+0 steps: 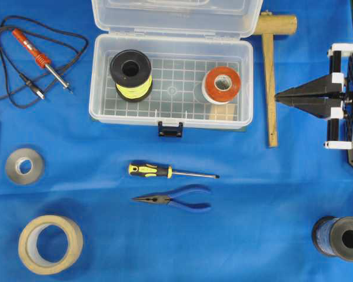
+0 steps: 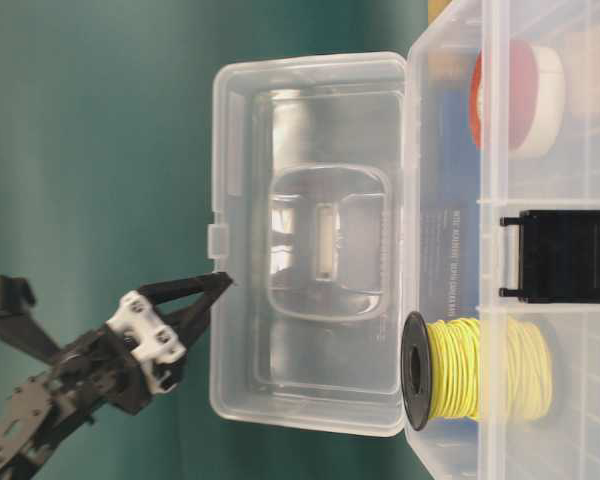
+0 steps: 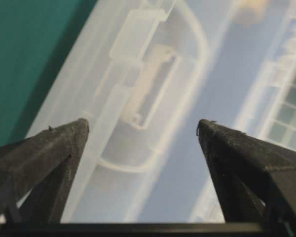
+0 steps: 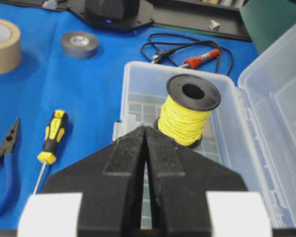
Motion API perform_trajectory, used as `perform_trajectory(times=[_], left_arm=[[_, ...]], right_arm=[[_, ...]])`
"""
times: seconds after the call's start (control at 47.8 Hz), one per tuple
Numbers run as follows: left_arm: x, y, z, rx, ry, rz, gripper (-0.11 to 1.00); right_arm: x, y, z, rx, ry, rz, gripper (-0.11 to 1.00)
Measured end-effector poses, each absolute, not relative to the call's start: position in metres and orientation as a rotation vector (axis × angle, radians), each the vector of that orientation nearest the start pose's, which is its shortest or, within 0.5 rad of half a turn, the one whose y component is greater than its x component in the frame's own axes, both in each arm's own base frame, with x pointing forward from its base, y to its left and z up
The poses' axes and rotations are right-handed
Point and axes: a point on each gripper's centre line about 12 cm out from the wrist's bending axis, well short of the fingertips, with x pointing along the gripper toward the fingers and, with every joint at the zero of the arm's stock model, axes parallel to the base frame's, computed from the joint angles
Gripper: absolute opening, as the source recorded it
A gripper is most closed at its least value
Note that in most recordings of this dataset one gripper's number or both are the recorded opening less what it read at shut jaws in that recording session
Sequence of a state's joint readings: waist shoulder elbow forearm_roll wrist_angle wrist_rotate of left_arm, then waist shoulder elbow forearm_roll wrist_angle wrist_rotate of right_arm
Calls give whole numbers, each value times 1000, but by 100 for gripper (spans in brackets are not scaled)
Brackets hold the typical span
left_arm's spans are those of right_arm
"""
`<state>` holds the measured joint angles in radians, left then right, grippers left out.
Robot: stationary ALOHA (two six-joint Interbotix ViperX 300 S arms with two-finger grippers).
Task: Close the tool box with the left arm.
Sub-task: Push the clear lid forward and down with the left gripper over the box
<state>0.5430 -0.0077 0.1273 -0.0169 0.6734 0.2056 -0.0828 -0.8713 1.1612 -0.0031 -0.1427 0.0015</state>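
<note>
tool box lid upright | left pincer wide, behind lid edge

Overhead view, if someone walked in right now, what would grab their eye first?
The clear tool box at top centre, its lid standing open, with a yellow wire spool at its left end and an orange tape roll at its right. In the table-level view, the left gripper hangs open at the free edge of the raised lid. The right gripper sits shut at the right edge.
</note>
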Motion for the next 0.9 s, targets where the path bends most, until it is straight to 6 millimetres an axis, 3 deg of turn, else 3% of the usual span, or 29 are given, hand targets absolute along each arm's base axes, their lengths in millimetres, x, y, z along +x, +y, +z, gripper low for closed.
perform_trajectory(times=[0.251,0.523,0.9], left_arm=[[369,191,319,-50,819,379,90],[364,137,321,-80,811,294,90],[346,55,297,-161,879,165,90]], right_arm=[[213,-18,263,5,146,-82,0],[213,-18,262,5,149,-84,0],[212,-18,263,8,147,-84,0]])
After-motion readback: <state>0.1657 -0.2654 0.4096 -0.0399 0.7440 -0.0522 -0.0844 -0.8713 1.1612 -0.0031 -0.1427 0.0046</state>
